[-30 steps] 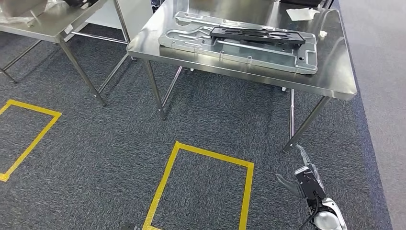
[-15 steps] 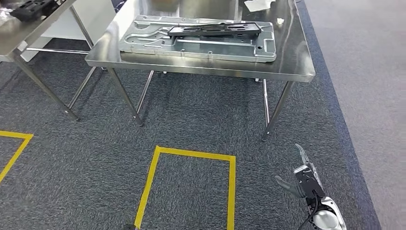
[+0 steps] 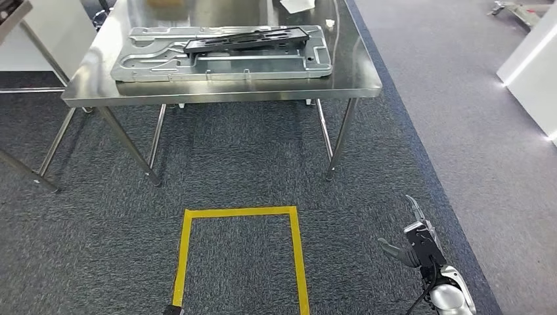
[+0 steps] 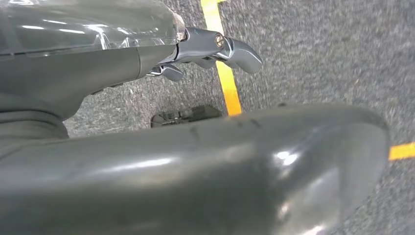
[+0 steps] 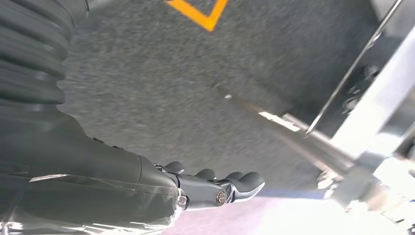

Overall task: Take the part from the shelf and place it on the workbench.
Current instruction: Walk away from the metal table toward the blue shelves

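A steel workbench (image 3: 358,75) stands ahead across the carpet. On it lies a large silver cast plate (image 3: 157,64) with a long black part (image 3: 244,41) resting on top. My right hand (image 3: 419,244) hangs low at my right side over the carpet, fingers apart, holding nothing. The right wrist view has the same hand (image 5: 215,188) with its fingers stretched out above the floor near a table leg (image 5: 293,137). In the left wrist view my left hand (image 4: 210,46) hangs over the carpet with fingers extended and nothing in it.
A yellow taped square (image 3: 240,256) marks the floor in front of the workbench. A second steel table (image 3: 39,157) shows its legs at the left. A white cabinet (image 3: 535,72) stands at the right on lighter flooring. A white sheet (image 3: 297,5) lies at the bench's far end.
The whole picture has shifted: the camera has turned right, so the workbench and yellow square now sit further left. Both hands hang as before.
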